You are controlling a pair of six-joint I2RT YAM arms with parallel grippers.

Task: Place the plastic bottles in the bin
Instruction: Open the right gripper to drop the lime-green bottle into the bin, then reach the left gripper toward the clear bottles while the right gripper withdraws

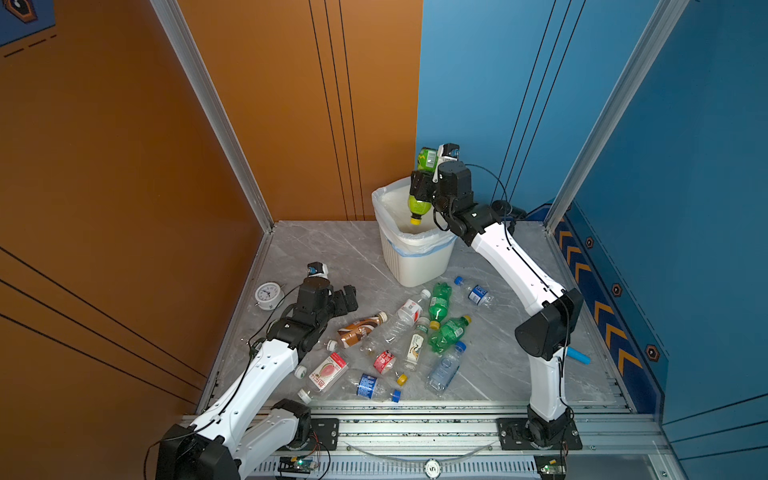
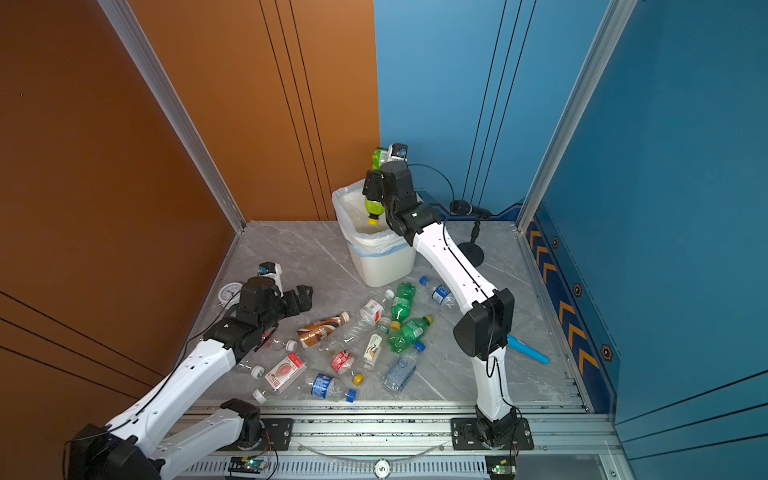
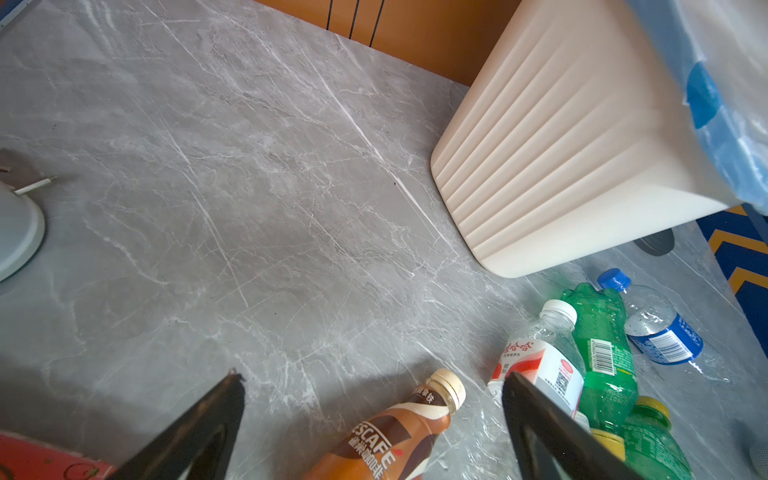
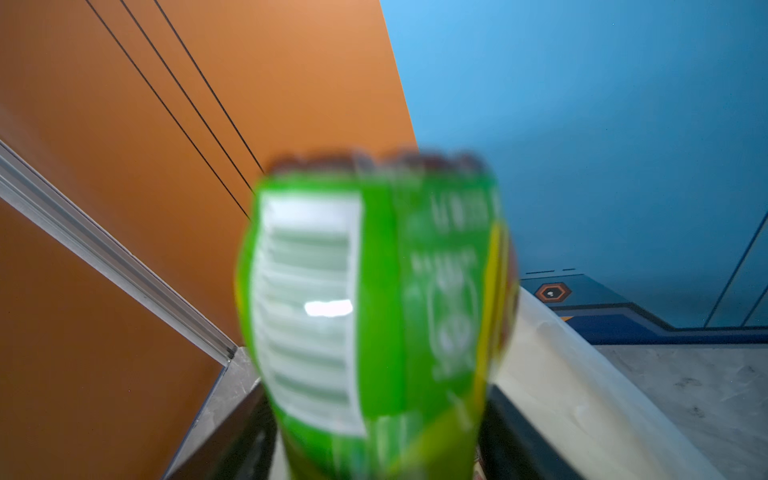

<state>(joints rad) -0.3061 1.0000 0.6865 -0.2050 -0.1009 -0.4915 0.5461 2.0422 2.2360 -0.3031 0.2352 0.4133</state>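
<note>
Clock (image 1: 268,294), bottles (image 1: 359,329) flank open left hand (image 1: 348,298); right hand's (image 1: 420,188) hold on lime bottle (image 1: 419,206) unclear.

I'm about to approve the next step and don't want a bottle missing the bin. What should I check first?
1. Lime-yellow bottle over the bin opening, cap down: ok.
2. Right end effector released it: cannot tell; the bottle sits between the jaws, and the wrist view is blurred.
3. Left end effector open and empty: ok.
4. Brown coffee bottle lying free ahead of it: ok.
5. Table cleared of plastic bottles: not ok, many remain.
</note>
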